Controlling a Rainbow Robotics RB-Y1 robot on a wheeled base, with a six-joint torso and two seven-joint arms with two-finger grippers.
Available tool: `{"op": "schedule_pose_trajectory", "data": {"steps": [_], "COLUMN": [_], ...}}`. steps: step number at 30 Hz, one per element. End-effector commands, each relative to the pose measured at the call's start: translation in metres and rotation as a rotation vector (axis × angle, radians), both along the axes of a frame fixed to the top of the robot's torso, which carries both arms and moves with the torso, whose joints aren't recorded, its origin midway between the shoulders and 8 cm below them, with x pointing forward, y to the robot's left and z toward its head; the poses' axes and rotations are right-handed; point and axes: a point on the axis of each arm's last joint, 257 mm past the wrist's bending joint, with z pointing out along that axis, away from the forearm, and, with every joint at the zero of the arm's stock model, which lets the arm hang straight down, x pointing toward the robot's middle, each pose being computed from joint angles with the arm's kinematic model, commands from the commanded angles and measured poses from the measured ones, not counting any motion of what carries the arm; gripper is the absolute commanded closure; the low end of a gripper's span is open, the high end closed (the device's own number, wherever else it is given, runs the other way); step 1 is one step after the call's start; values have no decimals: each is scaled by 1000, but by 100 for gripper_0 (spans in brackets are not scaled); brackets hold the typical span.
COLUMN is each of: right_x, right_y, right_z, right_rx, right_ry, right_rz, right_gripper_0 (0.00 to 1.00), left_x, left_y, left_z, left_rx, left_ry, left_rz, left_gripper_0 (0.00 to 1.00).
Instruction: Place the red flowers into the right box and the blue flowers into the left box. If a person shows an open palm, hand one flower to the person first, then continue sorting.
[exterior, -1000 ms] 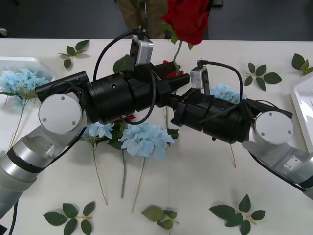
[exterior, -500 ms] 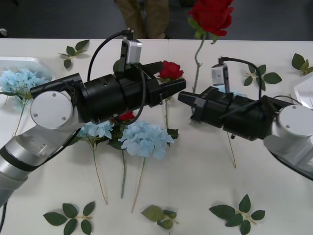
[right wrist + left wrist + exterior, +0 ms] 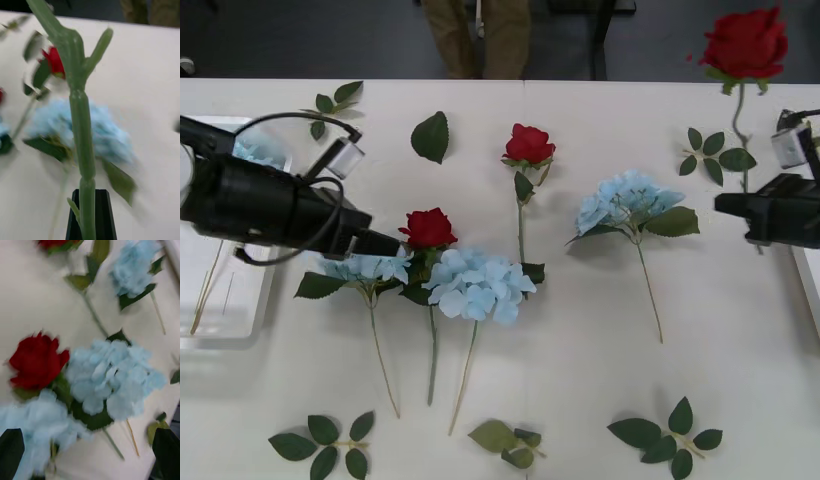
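Observation:
My right gripper point(image 3: 740, 208) is at the table's right edge, shut on the green stem point(image 3: 80, 131) of a red flower whose head point(image 3: 745, 42) stands high above it. The right box point(image 3: 810, 280) shows as a white rim just below it. My left gripper point(image 3: 385, 243) is open and low, reaching from over the left box point(image 3: 220, 325) toward a red rose point(image 3: 427, 228) and blue flowers point(image 3: 480, 284) lying together. In the left wrist view that rose point(image 3: 37, 360) and hydrangea point(image 3: 112, 378) lie between the open fingers point(image 3: 11, 450). Another rose point(image 3: 529, 144) and a blue hydrangea point(image 3: 627, 200) lie mid-table.
A blue flower head point(image 3: 255, 148) shows in the left box behind my left arm. Loose green leaf sprigs lie near the front edge point(image 3: 320, 445) point(image 3: 670, 430) and at the back point(image 3: 332, 105) point(image 3: 715, 155). A single leaf point(image 3: 432, 135) lies left of the far rose.
The two arms have drawn apart from the middle. My right gripper carried the red rose to the right edge. The left arm swung back left and low over the left box.

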Motion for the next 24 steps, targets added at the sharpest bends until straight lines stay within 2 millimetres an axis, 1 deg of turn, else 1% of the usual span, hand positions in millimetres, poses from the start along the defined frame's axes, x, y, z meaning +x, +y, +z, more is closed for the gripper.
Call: {"op": "schedule_pose_trajectory", "data": {"steps": [1, 2, 3, 5, 7, 8, 9, 10, 12, 13, 14, 15, 16, 17, 18, 19, 20, 21, 24], "right_x": [-11, -16, -18, -23, -28, -30, -30, -31, -39, -47, -53, -56, -61, -64, -65, -70, -73, -77, -83], "right_y": [-115, -132, -142, -189, -224, -248, -259, -286, -314, -329, -337, -341, -348, -352, -351, -350, -350, -348, -347], "right_z": [-1, -5, -5, -4, 0, 3, 4, 7, 5, 1, -3, -7, -15, -25, -34, -48, -54, -66, -83], "right_rx": [-240, -269, -290, -388, -448, -497, -518, -567, -586, -584, -581, -577, -584, -586, -579, -562, -553, -536, -513], "right_ry": [62, 84, 89, 89, 93, 90, 89, 81, 100, 120, 138, 150, 164, 174, 182, 202, 212, 228, 253], "right_rz": [-69, -83, -84, -111, -142, -173, -192, -248, -307, -342, -360, -370, -389, -401, -407, -413, -419, -428, -441], "right_gripper_0": [100, 100, 100, 100, 100, 100, 100, 100, 100, 100, 100, 100, 100, 100, 100, 100, 100, 100, 100], "left_x": [3, -1, -3, -9, -12, -15, -17, -21, -27, -32, -34, -35, -38, -42, -43, -44, -45, -43, -42], "left_y": [48, 57, 62, 79, 90, 96, 97, 101, 105, 106, 106, 104, 104, 101, 100, 98, 97, 95, 88], "left_z": [45, 44, 43, 37, 31, 27, 25, 19, 12, 7, 3, 1, -4, -10, -13, -18, -20, -24, -33], "left_rx": [147, 179, 199, 255, 287, 307, 315, 338, 359, 371, 376, 377, 380, 388, 392, 394, 396, 405, 440], "left_ry": [71, 97, 114, 171, 211, 238, 251, 289, 347, 383, 405, 421, 456, 486, 505, 527, 533, 530, 509], "left_rz": [102, 121, 134, 188, 239, 268, 281, 314, 372, 401, 425, 438, 480, 514, 539, 571, 584, 607, 653], "left_gripper_0": [0, 0, 0, 0, 0, 0, 0, 0, 0, 0, 0, 0, 0, 0, 0, 0, 0, 0, 0]}}
